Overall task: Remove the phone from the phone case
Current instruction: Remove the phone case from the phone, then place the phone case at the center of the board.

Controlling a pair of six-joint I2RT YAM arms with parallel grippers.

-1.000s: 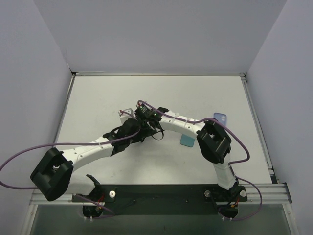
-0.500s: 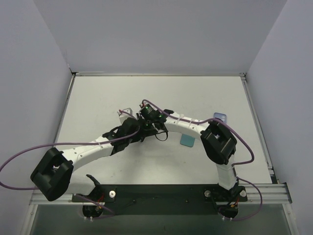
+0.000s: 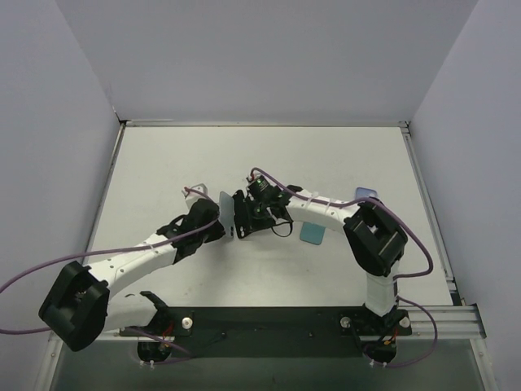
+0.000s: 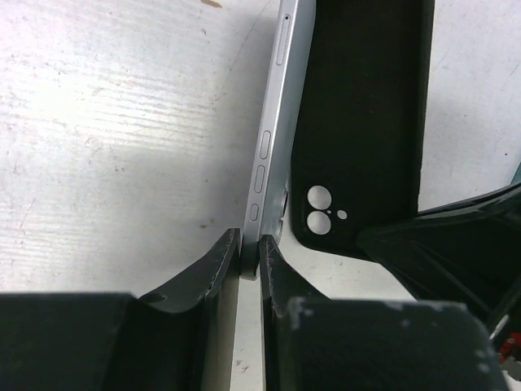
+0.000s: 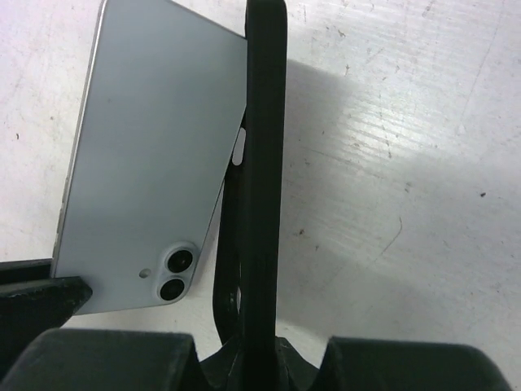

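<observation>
Left arm [image 3: 138, 257]: runs from its base at the near left corner of the desk [image 3: 163, 163], low and stretched, up and to the right towards the middle. Its elbow joint lies close to the base.

Left pincer [image 4: 248, 262]: nearly closed, and clamped on the bottom end of the phone [image 4: 281, 122]. The phone stands on edge, with one finger [image 4: 213, 265] against each face.

Phone: pale blue back and silver frame. The left wrist view shows side buttons along the edge. The right wrist view shows twin camera lenses [image 5: 173, 274] near the gripped end. The phone is out of the phone case [image 5: 264, 163] and stands just beside it at the middle of the desk. Contact between the two cannot be determined.

Phone case: black and held on edge, roughly parallel to the phone. Its camera cut-out [image 4: 321, 210] is at the gripped end.

Right pincer [image 5: 260, 362]: narrowed onto the lower end of the case and gripping it.

Right arm [image 3: 326, 213]: rises from the near right base to a raised elbow. The forearm then reaches left across the desk to meet the left pincer.

Other items: a teal flat item [image 3: 312, 235] lies under the right forearm. A lilac flat item [image 3: 368, 194] lies further back on the right.
</observation>
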